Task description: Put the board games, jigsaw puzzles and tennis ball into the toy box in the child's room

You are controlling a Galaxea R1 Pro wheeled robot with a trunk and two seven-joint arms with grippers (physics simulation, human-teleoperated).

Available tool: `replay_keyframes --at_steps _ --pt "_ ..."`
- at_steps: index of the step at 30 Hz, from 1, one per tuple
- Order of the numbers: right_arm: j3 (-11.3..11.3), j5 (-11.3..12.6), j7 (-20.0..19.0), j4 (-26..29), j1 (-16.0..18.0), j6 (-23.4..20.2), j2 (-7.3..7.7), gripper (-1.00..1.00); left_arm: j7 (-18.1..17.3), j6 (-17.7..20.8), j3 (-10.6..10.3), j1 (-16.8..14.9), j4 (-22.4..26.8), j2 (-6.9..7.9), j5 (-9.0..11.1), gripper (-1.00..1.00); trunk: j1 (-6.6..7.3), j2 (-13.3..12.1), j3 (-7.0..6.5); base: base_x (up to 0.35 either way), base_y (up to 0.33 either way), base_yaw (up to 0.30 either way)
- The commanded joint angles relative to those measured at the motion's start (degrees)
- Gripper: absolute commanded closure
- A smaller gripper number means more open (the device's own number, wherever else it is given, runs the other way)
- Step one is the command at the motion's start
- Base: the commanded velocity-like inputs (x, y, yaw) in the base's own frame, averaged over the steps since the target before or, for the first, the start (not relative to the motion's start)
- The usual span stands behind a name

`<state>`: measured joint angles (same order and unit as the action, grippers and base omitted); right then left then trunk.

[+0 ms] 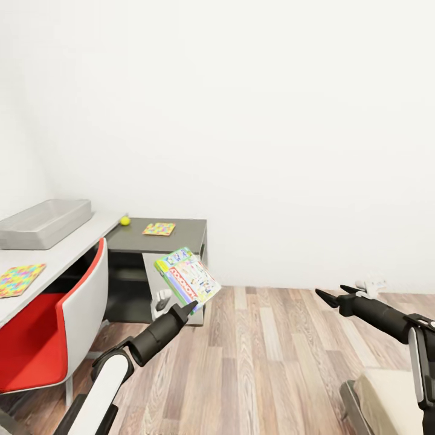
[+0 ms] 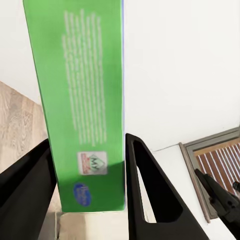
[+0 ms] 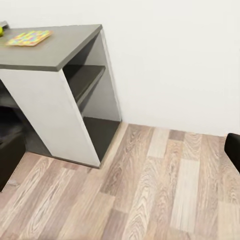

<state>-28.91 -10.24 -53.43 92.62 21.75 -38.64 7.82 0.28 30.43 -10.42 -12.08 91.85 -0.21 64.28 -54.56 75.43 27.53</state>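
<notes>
Head view: left pincer (image 1: 188, 306) is clamped on a board game (image 1: 187, 277) held above the floor beside the tabletop (image 1: 72, 249); right pincer (image 1: 335, 293) stands apart, holding nothing. Toy box (image 1: 43, 223), tennis ball (image 1: 125, 221) and two jigsaw puzzles (image 1: 159, 229) lie on the tabletop. Left wrist view: fingers (image 2: 150, 190) grip the game's green side (image 2: 82, 100).

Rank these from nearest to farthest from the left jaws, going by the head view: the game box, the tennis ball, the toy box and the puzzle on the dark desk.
1. Game box: held in the left gripper.
2. Puzzle: beyond it, on the dark lower desk.
3. Tennis ball: further left, at the pale top's edge.
4. Toy box: far left, on the pale desktop.
</notes>
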Motion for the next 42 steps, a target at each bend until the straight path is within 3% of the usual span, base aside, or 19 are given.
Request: replay_keyframes --at_steps 1,12,17,20,22,24,25,26,27,30,32,34,42 --pt "-0.1 -0.51 -0.53 0.07 0.05 -0.21 0.0 -1.0 0.06 0.25 -0.02 -0.05 0.0 -0.1 0.17 1.0 0.23 -0.38 -0.12 0.0 0.0 0.298" --pt "-0.17 -0.55 -0.53 0.03 0.05 -0.21 0.08 -1.0 -0.76 0.31 0.37 -0.44 0.16 -0.14 0.5 1.0 2.64 -4.79 -2.1 0.0 0.0 0.153" --pt "-0.28 -0.56 -0.46 0.03 0.05 -0.13 0.12 -1.0 1.16 2.42 0.56 -4.94 0.17 -0.2 1.61 1.0 3.74 -6.8 -3.0 0.0 0.0 0.007" --pt "-0.4 -0.56 -0.52 0.05 0.12 -0.1 0.31 -1.0 5.38 3.4 0.57 -7.73 0.17 -0.16 5.1 1.0 4.4 -8.0 -3.53 0.0 0.0 0.002" --pt "-0.55 -0.51 -0.6 0.07 0.36 -0.15 0.42 -1.0 11.59 3.97 0.57 -11.68 0.17 0.3 9.84 1.0 4.84 -8.8 -3.89 0.0 0.0 0.0" --pt "-0.6 -0.52 -0.61 0.06 0.51 -0.15 0.49 -1.0 13.31 4.08 0.57 -13.36 0.17 0.4 10.89 1.0 5.28 -9.6 -4.25 0.0 0.0 0.0" --pt "-0.69 -0.46 -0.73 0.08 0.83 -1.03 0.65 -1.0 14.8 4.83 1.61 -15.35 0.17 0.83 12.77 1.0 5.5 -10.01 -4.43 0.0 0.0 0.0" --pt "-0.69 -0.44 -0.73 0.09 0.86 -1.38 0.68 -1.0 14.89 5.37 2.21 -15.61 0.17 0.99 13.37 1.0 5.72 -10.41 -4.61 0.0 0.0 0.017" --pt "-0.71 -0.41 -0.78 0.09 0.97 -3.05 0.75 -1.0 15.15 8.84 5.2 -16.42 0.15 1.53 15.84 1.0 5.94 -10.81 -4.79 0.0 0.0 0.175" --pt "-0.71 -0.39 -0.74 0.1 1.0 -3.76 1.01 -1.0 15.27 11.14 7.48 -16.77 0.1 1.79 17.1 1.0 6.6 -12.01 -5.33 0.0 0.0 0.233" --pt "-0.71 -0.39 -0.72 0.1 1.01 -3.73 1.03 -1.0 15.17 11.27 7.59 -16.8 0.12 1.9 17.17 1.0 7.04 -12.81 -5.69 0.0 0.0 0.285" --pt "-0.71 -0.39 -0.71 0.1 1.01 -3.65 0.98 -1.0 14.83 12.03 7.87 -17.39 0.07 3.05 17.29 1.0 7.47 -13.61 -6.05 0.0 0.0 0.296" --pt "-0.71 -0.39 -0.71 0.1 1.02 -3.64 0.97 -1.0 16.94 13.33 11.42 -20.9 -1.31 4.74 17.2 1.0 9.23 -16.82 -7.48 0.0 0.0 0.297"
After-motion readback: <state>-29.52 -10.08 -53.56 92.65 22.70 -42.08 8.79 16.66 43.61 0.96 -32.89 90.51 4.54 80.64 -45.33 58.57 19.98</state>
